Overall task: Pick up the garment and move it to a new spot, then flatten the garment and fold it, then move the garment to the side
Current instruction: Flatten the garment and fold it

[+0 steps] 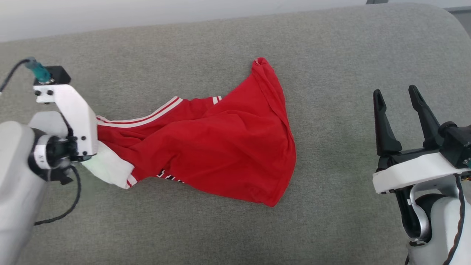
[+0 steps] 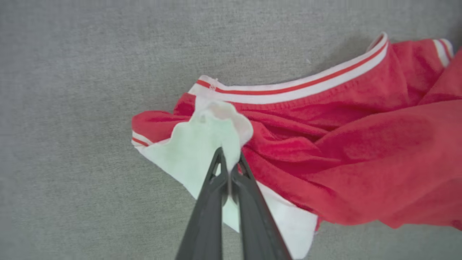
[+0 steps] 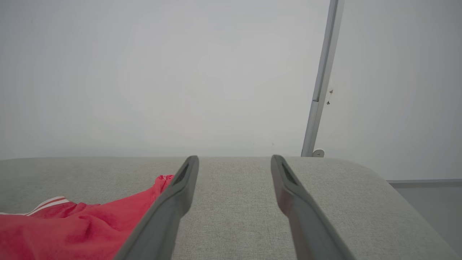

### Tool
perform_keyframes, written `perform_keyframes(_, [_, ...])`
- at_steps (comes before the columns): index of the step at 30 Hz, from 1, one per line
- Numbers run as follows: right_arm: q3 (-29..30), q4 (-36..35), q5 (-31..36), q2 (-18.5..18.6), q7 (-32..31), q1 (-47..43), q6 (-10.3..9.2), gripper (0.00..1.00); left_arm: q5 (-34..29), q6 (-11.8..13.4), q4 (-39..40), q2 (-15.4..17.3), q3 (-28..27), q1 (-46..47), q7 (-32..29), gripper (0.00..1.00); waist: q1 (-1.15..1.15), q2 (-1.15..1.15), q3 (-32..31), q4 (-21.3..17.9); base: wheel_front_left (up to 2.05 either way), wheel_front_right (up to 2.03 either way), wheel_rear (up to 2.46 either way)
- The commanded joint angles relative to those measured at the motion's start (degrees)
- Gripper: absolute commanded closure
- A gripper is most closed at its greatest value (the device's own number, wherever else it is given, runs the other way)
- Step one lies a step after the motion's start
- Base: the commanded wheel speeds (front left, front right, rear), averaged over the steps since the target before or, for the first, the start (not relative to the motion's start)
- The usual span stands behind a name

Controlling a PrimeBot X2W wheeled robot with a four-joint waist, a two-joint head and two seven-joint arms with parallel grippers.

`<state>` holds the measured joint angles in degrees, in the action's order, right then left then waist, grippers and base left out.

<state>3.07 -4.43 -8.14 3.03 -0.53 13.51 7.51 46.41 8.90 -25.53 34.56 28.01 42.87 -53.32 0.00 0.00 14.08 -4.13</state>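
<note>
garment crumpled left of centre on grey padded surface, left gripper jaws pinched on its white sleeve, right gripper jaws wide, empty, bare surface between it and hem, rounded corner far right

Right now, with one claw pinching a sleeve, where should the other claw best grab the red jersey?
Probably the pointed corner at the red jersey's right end, coming in from the robot's right. The left gripper is shut on the white sleeve, so that corner is the opposite end. It lies nearest the open right gripper, with bare grey cushion around it.
</note>
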Motion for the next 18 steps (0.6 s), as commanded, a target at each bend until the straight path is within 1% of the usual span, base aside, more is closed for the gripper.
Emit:
perform_keyframes(1, [0.0, -0.3, 0.1, -0.1, -0.3, -0.4, -0.04, 0.00, 0.6, 0.6, 1.1, 1.0, -0.8, -1.4, 0.4, 1.00, 0.00, 0.00, -0.3, 0.5, 0.00, 0.00, 0.00])
perform_keyframes(4, [0.2, -0.5, 0.2, -0.1, -0.5, -0.5, -0.04, 0.00, 1.5, 1.8, 3.9, 3.1, -2.3, -3.4, 0.5, 1.00, 0.00, 0.00, -0.6, 1.1, 0.00, 0.00, 0.00])
perform_keyframes(10, [0.9, -1.2, 0.4, -0.1, -0.9, -0.9, -0.04, 0.00, 2.0, 5.6, 8.7, 8.5, -5.4, -10.0, 1.4, 1.00, 0.00, 0.00, -0.7, 2.2, 0.00, 0.00, 0.00])
perform_keyframes(13, [1.0, -1.4, 0.6, -0.1, -1.3, -0.9, -0.04, 0.00, 2.8, 7.2, 9.5, 9.9, -6.8, -13.2, 1.3, 1.00, 0.00, 0.00, -0.7, 2.7, 0.00, 0.00, 0.00])
perform_keyframes(16, [0.8, -1.5, 0.5, -0.1, -1.6, -0.8, -0.04, 0.00, 4.2, 8.2, 8.9, 9.5, -7.8, -15.4, 1.9, 1.00, 0.00, 0.00, -0.6, 3.0, 0.00, 0.00, 0.00])
perform_keyframes(17, [0.7, -1.4, 0.4, -0.1, -1.7, -0.6, -0.04, 0.00, 4.6, 8.0, 8.6, 9.3, -7.9, -15.9, 2.1, 0.67, 0.00, 0.00, -0.6, 3.1, 0.00, 0.00, 0.00])
perform_keyframes(18, [0.6, -1.3, 0.3, -0.1, -1.8, -0.5, -0.04, 0.00, 4.8, 8.0, 8.1, 9.2, -8.0, -16.4, 2.3, 0.03, 0.00, 0.00, -0.7, 3.2, 0.00, 0.00, 0.00])
